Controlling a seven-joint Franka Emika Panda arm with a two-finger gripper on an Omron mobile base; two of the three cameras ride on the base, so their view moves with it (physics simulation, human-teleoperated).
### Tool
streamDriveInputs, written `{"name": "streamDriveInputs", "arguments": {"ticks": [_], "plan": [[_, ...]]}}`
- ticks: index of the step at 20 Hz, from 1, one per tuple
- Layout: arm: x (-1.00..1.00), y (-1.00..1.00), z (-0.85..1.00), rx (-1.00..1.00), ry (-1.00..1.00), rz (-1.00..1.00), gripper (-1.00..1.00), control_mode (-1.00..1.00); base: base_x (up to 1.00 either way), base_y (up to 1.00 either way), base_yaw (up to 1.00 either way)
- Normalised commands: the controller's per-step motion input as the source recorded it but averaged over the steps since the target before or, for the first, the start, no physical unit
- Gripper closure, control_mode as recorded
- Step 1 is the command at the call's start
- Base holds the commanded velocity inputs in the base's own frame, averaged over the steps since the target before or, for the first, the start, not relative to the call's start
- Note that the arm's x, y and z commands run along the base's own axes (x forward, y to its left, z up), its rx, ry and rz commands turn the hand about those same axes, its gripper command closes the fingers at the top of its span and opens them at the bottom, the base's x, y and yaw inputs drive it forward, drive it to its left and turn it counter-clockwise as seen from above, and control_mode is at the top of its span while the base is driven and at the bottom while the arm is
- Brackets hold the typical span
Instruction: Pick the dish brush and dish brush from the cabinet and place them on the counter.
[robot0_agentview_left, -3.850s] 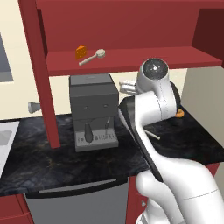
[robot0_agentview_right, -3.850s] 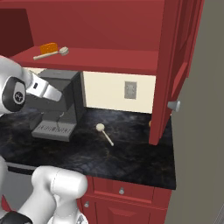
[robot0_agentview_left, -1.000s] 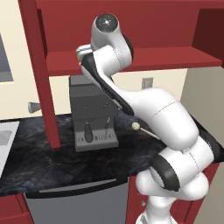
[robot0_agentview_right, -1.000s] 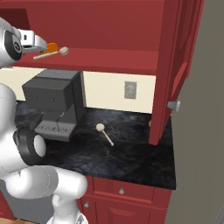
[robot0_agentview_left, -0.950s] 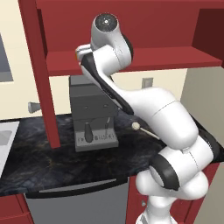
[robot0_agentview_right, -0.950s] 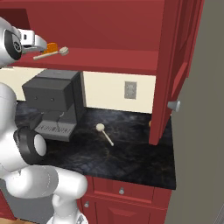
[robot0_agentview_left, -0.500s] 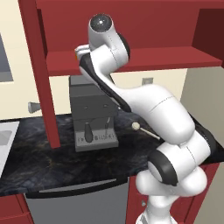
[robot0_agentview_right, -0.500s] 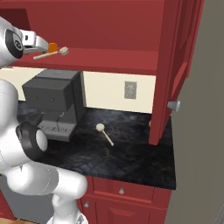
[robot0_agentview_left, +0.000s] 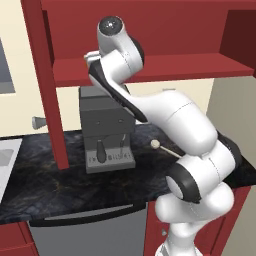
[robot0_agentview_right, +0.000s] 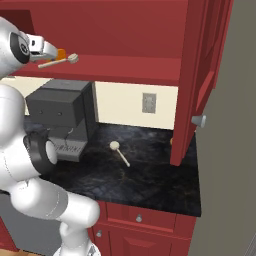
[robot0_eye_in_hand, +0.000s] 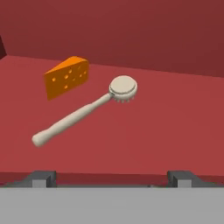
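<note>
One pale dish brush (robot0_eye_in_hand: 83, 113) lies flat on the red shelf of the cabinet (robot0_agentview_right: 125, 67), its round head (robot0_eye_in_hand: 123, 87) pointing away from me. My gripper (robot0_eye_in_hand: 111, 177) stands open just in front of its handle end, touching nothing. In the right base view the gripper (robot0_agentview_right: 50, 52) hovers at the shelf's left end, beside this brush (robot0_agentview_right: 59, 61). The other dish brush (robot0_agentview_right: 119, 151) lies on the black counter (robot0_agentview_right: 150, 180), right of the coffee machine, and appears in the left base view as well (robot0_agentview_left: 159, 146).
An orange cheese wedge (robot0_eye_in_hand: 68, 76) sits on the shelf just left of the brush head. A dark grey coffee machine (robot0_agentview_right: 60, 117) stands on the counter below the shelf. The open cabinet door (robot0_agentview_right: 200, 75) hangs at the right, another door edge (robot0_agentview_left: 47, 85) at the left.
The arm has risen from the counter to the shelf over the last few seconds. In the last second the hand has crept slightly closer to the shelf brush, jaws still open.
</note>
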Motion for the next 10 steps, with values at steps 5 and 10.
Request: {"name": "streamDriveInputs", "arguments": {"ticks": [5,10], "plan": [[0.30,0.00,0.00,0.00,0.07,0.00,-1.00,-1.00,0.00,0.00,0.00],[0.22,0.02,-0.01,0.00,0.03,-0.02,-1.00,-1.00,0.00,0.00,0.00]]}}
